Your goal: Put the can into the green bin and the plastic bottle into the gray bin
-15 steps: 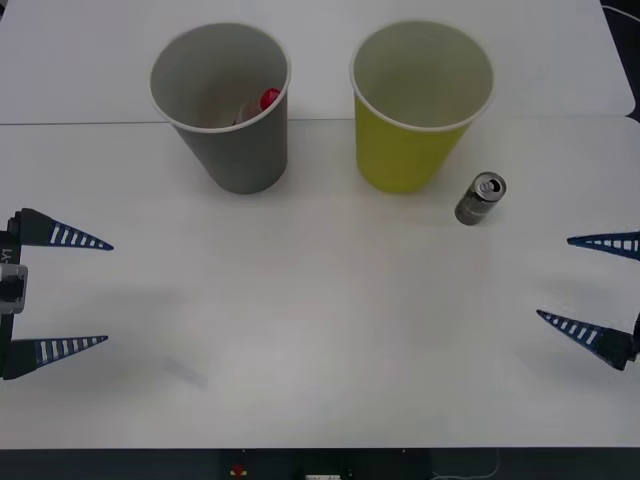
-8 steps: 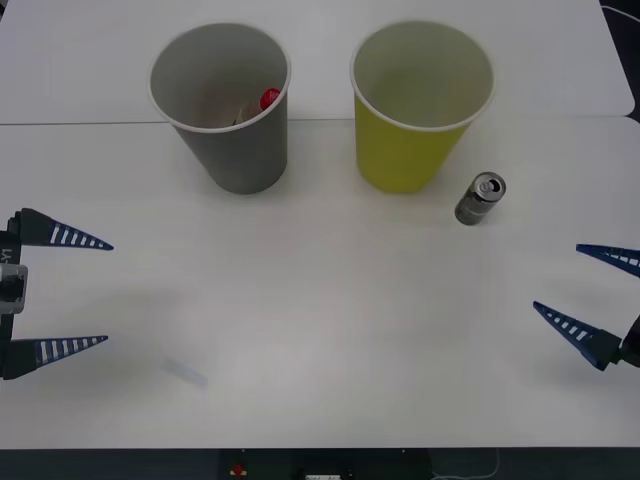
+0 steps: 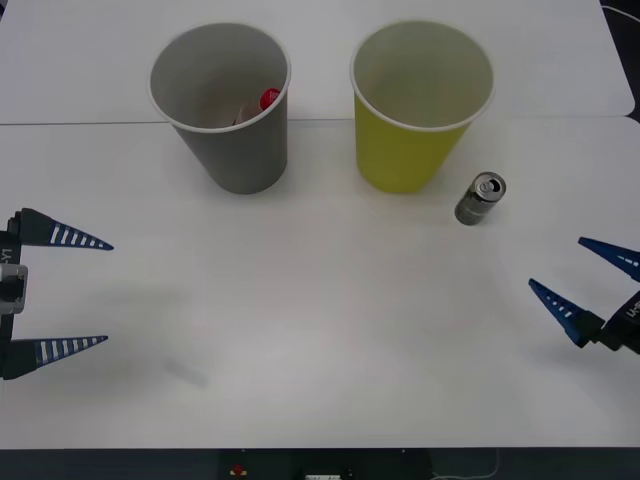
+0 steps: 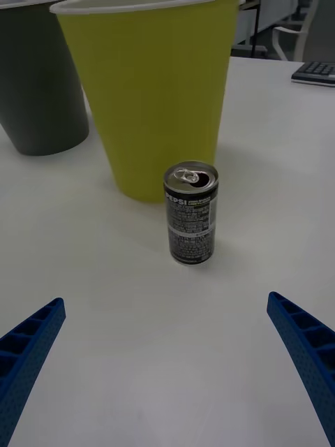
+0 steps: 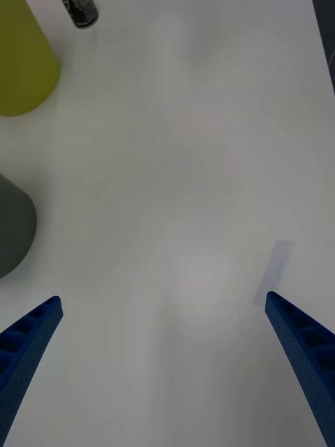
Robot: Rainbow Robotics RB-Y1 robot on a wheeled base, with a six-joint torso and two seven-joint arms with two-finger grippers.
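Silvery can [image 4: 191, 213] stands upright, pull-tab up, beside the green bin [image 4: 153, 91].

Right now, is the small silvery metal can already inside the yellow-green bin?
No, the can stands upright on the white table, beside the yellow-green bin.

A white worktop [image 3: 320, 330] with a seam across it; on its far part, a keyboard; beyond its edge, a chair [image 4: 296, 35].
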